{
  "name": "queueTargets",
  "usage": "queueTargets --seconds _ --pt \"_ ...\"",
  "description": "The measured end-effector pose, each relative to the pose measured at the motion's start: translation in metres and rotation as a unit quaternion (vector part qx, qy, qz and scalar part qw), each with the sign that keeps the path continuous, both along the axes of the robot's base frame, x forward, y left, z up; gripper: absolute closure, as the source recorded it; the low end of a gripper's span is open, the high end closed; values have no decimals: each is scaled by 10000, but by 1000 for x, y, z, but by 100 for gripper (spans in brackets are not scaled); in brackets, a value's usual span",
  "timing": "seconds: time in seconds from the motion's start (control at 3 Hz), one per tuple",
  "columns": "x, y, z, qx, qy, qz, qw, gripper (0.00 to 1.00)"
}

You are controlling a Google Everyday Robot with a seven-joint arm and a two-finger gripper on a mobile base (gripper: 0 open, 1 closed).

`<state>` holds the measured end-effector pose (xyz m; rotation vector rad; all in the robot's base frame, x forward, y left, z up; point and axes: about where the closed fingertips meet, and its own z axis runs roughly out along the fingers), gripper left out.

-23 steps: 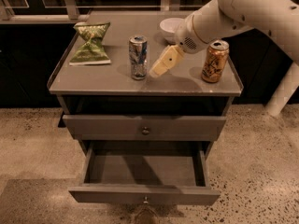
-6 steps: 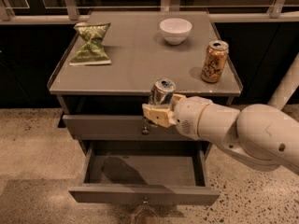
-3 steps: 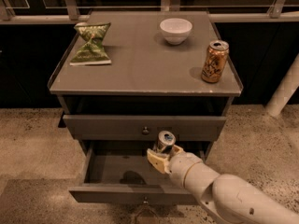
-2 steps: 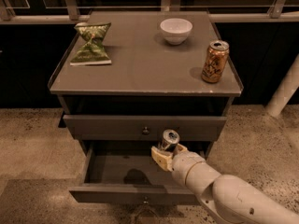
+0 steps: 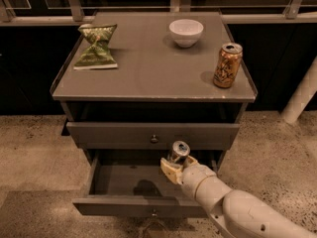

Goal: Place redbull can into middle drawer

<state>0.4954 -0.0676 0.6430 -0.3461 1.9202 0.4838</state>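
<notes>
Over open middle drawer (image 5: 118, 181), gripper (image 5: 178, 165) clasps redbull can (image 5: 177, 153) (top upward).

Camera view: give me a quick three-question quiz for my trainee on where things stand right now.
1. True or false: the redbull can stands on the cabinet top.
2. Where is the gripper? A) above the bowl. B) over the open middle drawer, jaws shut on the redbull can. C) beside the chip bag.
3. Which drink container rests on the cabinet top?
Key: 1 false; 2 B; 3 the gold can, near the right edge.
</notes>
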Motion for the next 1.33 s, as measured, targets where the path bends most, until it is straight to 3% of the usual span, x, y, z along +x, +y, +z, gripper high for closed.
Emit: queueTargets --seconds 0.67,1.33 --pt "23 3 -65 -100 -14 -236 9997 100" --pt "40 12 -132 -387 434 -270 9979 100"
